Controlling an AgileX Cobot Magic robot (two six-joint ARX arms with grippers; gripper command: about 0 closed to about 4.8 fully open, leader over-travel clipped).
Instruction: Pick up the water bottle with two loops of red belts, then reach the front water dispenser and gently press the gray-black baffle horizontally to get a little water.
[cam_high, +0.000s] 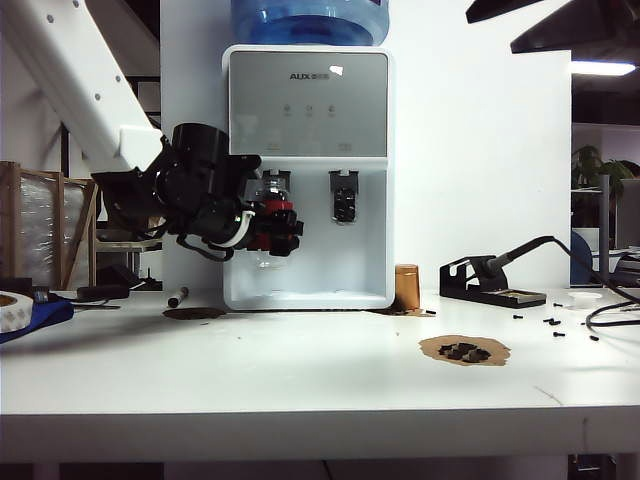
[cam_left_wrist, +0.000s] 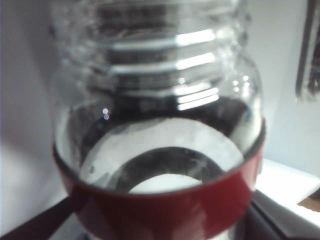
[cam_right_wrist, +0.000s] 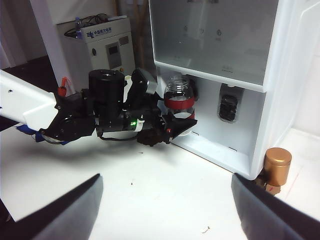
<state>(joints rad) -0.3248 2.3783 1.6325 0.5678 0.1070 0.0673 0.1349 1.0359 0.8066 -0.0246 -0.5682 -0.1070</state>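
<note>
The water bottle (cam_high: 273, 205), clear glass with two dark-red bands, stands upright inside the recess of the white water dispenser (cam_high: 308, 90). My left gripper (cam_high: 280, 228) is shut on its body from the left side. In the left wrist view the bottle (cam_left_wrist: 160, 100) fills the frame, with a red band (cam_left_wrist: 165, 205) low on it. Its neck sits right at the left gray-black baffle, which it mostly hides. The matching right baffle (cam_high: 344, 197) is free. My right gripper (cam_right_wrist: 165, 200) hangs open over bare table, well back from the dispenser (cam_right_wrist: 215, 40) and the bottle (cam_right_wrist: 179, 97).
A copper-brown cylinder (cam_high: 406, 288) stands at the dispenser's right foot. Right of it are a soldering iron stand (cam_high: 492, 282), loose screws (cam_high: 550, 322) and a brown mat with black bits (cam_high: 464, 350). A marker (cam_high: 178, 296) and a tape roll (cam_high: 12, 310) lie at the left.
</note>
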